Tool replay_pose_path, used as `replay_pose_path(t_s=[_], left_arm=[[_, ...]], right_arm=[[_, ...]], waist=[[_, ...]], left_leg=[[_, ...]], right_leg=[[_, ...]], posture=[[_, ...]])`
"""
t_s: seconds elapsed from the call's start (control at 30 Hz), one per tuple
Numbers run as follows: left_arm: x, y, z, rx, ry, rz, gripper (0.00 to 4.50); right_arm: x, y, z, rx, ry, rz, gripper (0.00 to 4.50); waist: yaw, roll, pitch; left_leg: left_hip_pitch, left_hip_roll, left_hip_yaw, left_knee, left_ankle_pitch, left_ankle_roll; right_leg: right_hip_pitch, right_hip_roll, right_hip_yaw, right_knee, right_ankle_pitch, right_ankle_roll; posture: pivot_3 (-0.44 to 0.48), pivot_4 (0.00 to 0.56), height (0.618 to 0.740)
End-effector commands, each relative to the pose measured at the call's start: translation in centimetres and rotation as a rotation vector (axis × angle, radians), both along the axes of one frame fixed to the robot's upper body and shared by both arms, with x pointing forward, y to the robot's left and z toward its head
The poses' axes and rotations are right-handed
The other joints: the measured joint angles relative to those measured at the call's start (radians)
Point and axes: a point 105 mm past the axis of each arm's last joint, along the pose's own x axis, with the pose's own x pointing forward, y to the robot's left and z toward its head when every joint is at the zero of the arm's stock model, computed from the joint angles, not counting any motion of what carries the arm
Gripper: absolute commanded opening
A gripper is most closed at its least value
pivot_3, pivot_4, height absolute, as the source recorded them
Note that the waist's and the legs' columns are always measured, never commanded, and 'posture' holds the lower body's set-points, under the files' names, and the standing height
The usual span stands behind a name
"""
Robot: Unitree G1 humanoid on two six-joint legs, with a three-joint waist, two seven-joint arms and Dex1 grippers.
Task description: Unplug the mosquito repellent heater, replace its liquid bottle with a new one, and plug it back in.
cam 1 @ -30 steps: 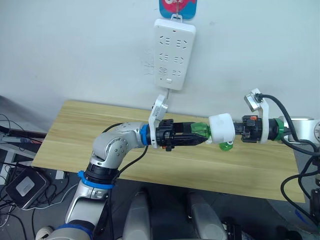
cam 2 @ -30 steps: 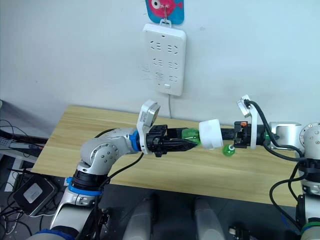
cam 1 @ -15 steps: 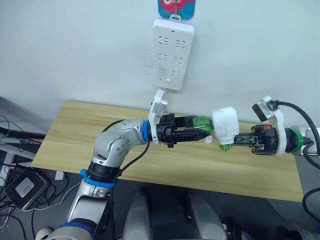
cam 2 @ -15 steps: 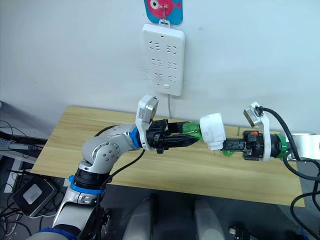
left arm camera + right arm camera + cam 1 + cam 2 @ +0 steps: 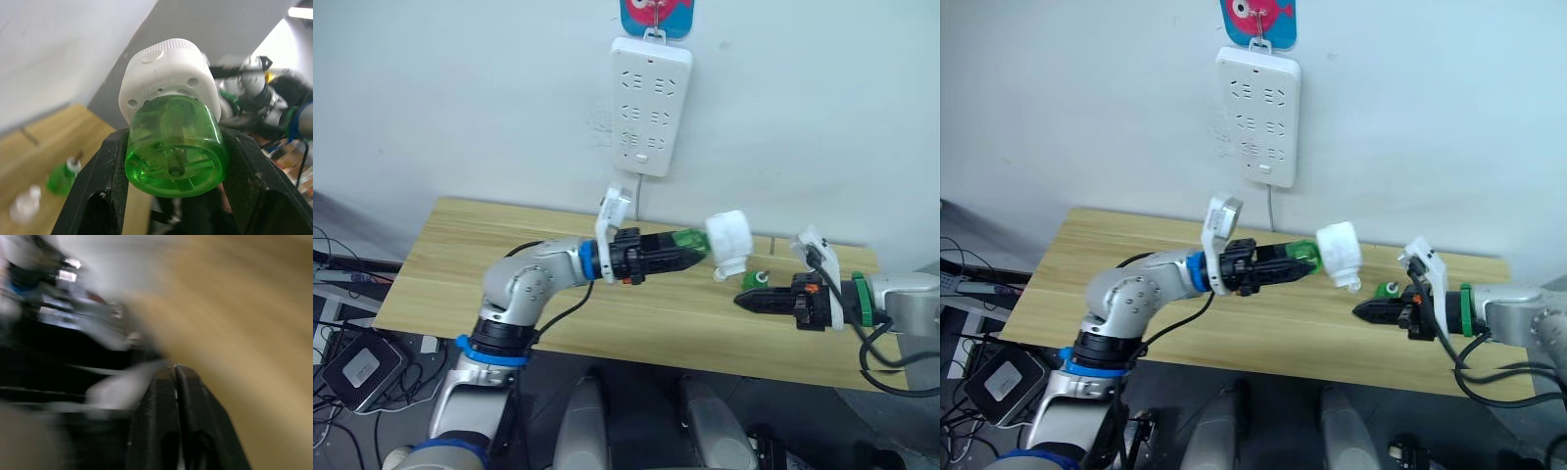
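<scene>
My left gripper point(image 5: 690, 257) is shut on a green liquid bottle point(image 5: 689, 241) held sideways above the table. The white mosquito repellent heater point(image 5: 728, 238) sits on the bottle's far end. In the left wrist view the bottle's base point(image 5: 173, 147) is clamped between both fingers, with the heater point(image 5: 168, 78) behind it. My right gripper point(image 5: 742, 300) is shut and empty, well above the table, below and to the right of the heater. Another green bottle point(image 5: 755, 281) lies on the table just beyond its tips.
The white power strip point(image 5: 651, 93) hangs on the wall above the wooden table point(image 5: 460, 255), with its sockets unoccupied. A small white piece point(image 5: 718, 276) lies on the table under the heater.
My right gripper has let go of the heater and pulled back down to the right, now shut. The left gripper keeps the bottle with the heater on it, at about the same height.
</scene>
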Motion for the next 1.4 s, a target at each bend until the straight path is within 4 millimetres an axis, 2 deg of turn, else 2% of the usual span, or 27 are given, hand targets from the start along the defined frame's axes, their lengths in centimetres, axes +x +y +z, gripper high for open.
replay_pose_path(t_s=[0.03, 0.13, 0.23, 0.3, 0.4, 0.5, 0.6, 0.8, 1.1, 1.2, 1.27, 1.3, 1.37, 1.4], left_arm=[[-0.1, 2.7, 0.3, 0.0, 0.124, -0.022, 2.26], [-0.3, 3.8, 0.4, 0.015, 0.184, -0.045, 2.26], [-0.9, 5.2, 1.5, -0.016, 0.348, -0.122, 2.26], [-0.9, 5.6, 1.7, -0.026, 0.411, -0.139, 2.26], [-1.0, 5.2, 2.2, -0.041, 0.451, -0.164, 2.26], [-1.6, 4.6, 2.6, -0.043, 0.465, -0.206, 2.26], [-1.9, 4.3, 2.2, -0.026, 0.475, -0.213, 2.26], [-2.4, 3.9, 1.3, 0.002, 0.499, -0.228, 2.26], [-2.2, 3.7, 0.7, 0.003, 0.546, -0.223, 2.26], [-2.2, 3.7, 0.6, 0.002, 0.558, -0.219, 2.26], [-2.1, 3.7, 0.5, -0.001, 0.566, -0.216, 2.26], [-2.1, 3.7, 0.5, 0.002, 0.562, -0.213, 2.26], [-2.3, 3.6, 0.6, 0.003, 0.549, -0.215, 2.26], [-2.5, 3.7, 0.7, 0.007, 0.54, -0.22, 2.61]], right_arm=[[1.1, -0.7, 1.4, -0.204, -0.481, 0.206, 1.63], [1.7, -0.8, 1.4, -0.269, -0.69, 0.311, 2.77], [1.7, 1.8, 3.7, -0.276, -1.107, 0.517, 3.84], [1.1, 3.3, 4.3, -0.241, -1.271, 0.609, 4.47], [0.3, 5.5, 5.2, -0.194, -1.5, 0.694, 4.47], [-0.1, 6.7, 5.5, -0.172, -1.622, 0.755, 4.47], [0.2, 7.1, 5.9, -0.152, -1.67, 0.765, 4.47], [0.3, 8.3, 6.6, -0.12, -1.732, 0.809, 4.47], [0.2, 9.8, 7.6, -0.091, -1.815, 0.881, 4.47], [0.1, 10.1, 7.9, -0.082, -1.827, 0.899, 3.9], [-0.2, 10.3, 7.9, -0.074, -1.83, 0.924, 3.27], [-0.3, 10.3, 7.9, -0.072, -1.83, 0.931, 3.11], [-0.3, 10.3, 7.9, -0.071, -1.826, 0.935, 3.11], [-0.2, 10.3, 8.0, -0.072, -1.824, 0.935, 3.11]], waist=[[-0.004, 0.0, 0.0], [-0.006, 0.0, -0.001], [-0.009, 0.0, -0.001], [-0.011, 0.0, -0.001], [-0.008, 0.0, -0.001], [-0.002, 0.0, -0.001], [0.002, 0.0, -0.001], [0.001, 0.0, -0.001], [0.001, 0.0, -0.001], [0.001, 0.0, -0.001], [0.001, 0.0, -0.001], [0.001, 0.0, -0.001], [0.001, 0.0, -0.001], [0.001, 0.0, -0.001]], left_leg=[[0.001, 0.0, 0.001, 0.0, 0.0, 0.0], [0.004, 0.0, 0.001, 0.0, 0.0, 0.0], [0.004, 0.0, 0.001, 0.0, 0.0, -0.001], [0.004, 0.0, 0.001, 0.001, 0.001, -0.001], [0.005, 0.0, -0.001, 0.0, 0.001, -0.002], [0.006, 0.0, -0.003, 0.0, 0.003, -0.005], [0.006, 0.0, -0.004, 0.0, 0.006, -0.01], [0.007, 0.0, -0.005, 0.0, 0.007, -0.011], [0.008, 0.0, -0.005, 0.0, 0.007, -0.012], [0.008, 0.0, -0.006, 0.0, 0.007, -0.012], [0.008, 0.0, -0.005, 0.0, 0.007, -0.012], [0.009, 0.0, -0.005, 0.0, 0.007, -0.012], [0.009, 0.0, -0.005, 0.0, 0.007, -0.012], [0.009, 0.0, -0.005, 0.0, 0.007, -0.012]], right_leg=[[0.001, 0.0, 0.0, 0.0, 0.0, 0.0], [0.003, 0.0, 0.001, 0.0, 0.0, 0.0], [0.003, 0.0, 0.001, 0.001, 0.0, 0.0], [0.003, 0.0, 0.0, 0.003, 0.0, 0.0], [0.003, 0.0, -0.002, 0.008, 0.0, 0.0], [0.004, 0.0, -0.004, 0.009, 0.003, -0.005], [0.004, -0.001, -0.005, 0.009, 0.004, -0.007], [0.005, -0.001, -0.005, 0.011, 0.005, -0.008], [0.006, -0.001, -0.006, 0.012, 0.005, -0.008], [0.006, -0.001, -0.006, 0.013, 0.005, -0.008], [0.006, -0.001, -0.006, 0.013, 0.005, -0.008], [0.006, -0.001, -0.006, 0.013, 0.005, -0.008], [0.006, -0.001, -0.006, 0.013, 0.005, -0.008], [0.006, -0.001, -0.006, 0.013, 0.005, -0.008]], posture=[[-0.063, 0.262, 0.74], [-0.062, 0.267, 0.74], [-0.061, 0.262, 0.74], [-0.064, 0.261, 0.74], [-0.061, 0.259, 0.74], [-0.063, 0.259, 0.74], [-0.065, 0.258, 0.74], [-0.068, 0.258, 0.74], [-0.071, 0.263, 0.74], [-0.073, 0.262, 0.74], [-0.072, 0.266, 0.74], [-0.071, 0.264, 0.74], [-0.068, 0.266, 0.74], [-0.068, 0.266, 0.74]])
